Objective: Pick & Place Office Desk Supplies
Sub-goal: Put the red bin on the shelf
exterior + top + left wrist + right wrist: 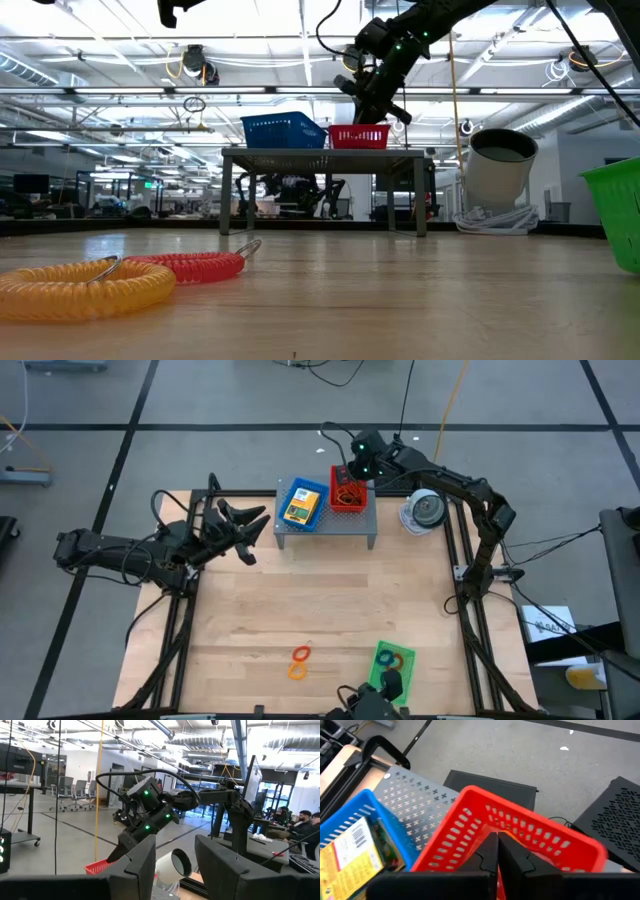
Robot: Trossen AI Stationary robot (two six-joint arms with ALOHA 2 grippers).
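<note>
An orange ring (85, 283) and a red ring (195, 265) lie nearest the low camera, touching, by the table's (330, 610) front edge. The right gripper (497, 851), fingers pressed together, hangs over the red tray (520, 832) on the shelf (355, 526) at the back edge. Its wrist view shows a crayon box (350, 852) in the blue tray (355, 812) beside it. The left gripper (245, 525), jaws parted and empty, waits at the left edge. The green tray (392, 663) sits near the front edge.

Grey floor (200, 400) with dark lines; exposed ceiling pipes (100, 90) overhead.
</note>
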